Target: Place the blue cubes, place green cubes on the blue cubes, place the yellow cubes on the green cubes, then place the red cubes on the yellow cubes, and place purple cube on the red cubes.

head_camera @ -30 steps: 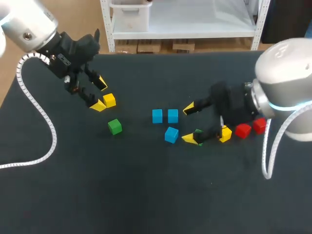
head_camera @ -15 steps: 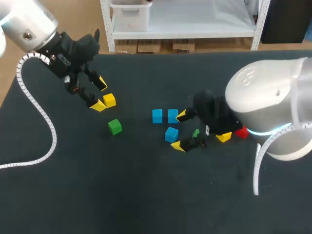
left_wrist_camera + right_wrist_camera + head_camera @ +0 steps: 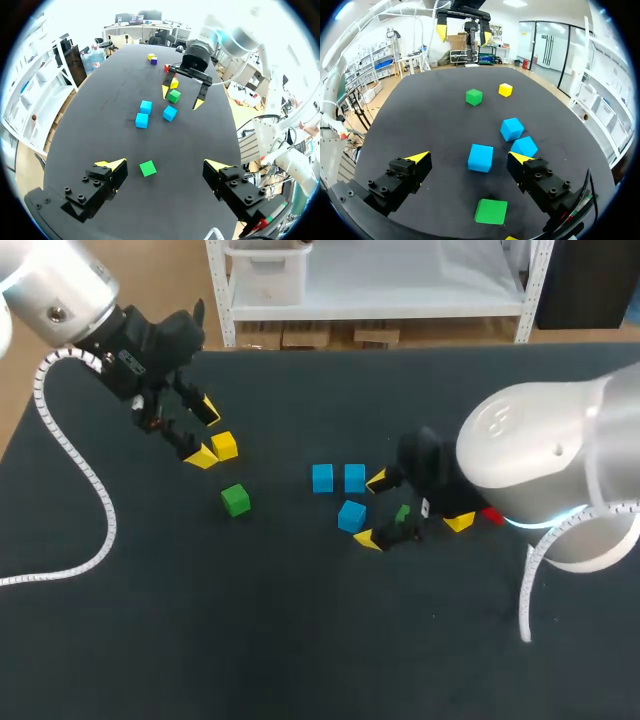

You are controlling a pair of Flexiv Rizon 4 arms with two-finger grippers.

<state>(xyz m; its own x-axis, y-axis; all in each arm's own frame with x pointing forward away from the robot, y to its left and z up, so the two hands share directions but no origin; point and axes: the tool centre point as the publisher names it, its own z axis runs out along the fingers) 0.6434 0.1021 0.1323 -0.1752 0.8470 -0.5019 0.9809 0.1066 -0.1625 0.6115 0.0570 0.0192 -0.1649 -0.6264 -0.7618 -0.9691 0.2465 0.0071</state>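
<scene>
Right gripper [image 3: 372, 510], open and empty, is being held at the nearest blue cube; the blue-cube grasp is judged the step in hand, with descent and closure being called for next.

The head view looks steeply down on the tabletop [image 3: 250, 640] from above and behind. Each wrist view sits low, looking past the left tool [image 3: 165, 165] or right tool [image 3: 469, 157], facing the other (all three share the blue cubes [image 3: 351, 515]).
</scene>
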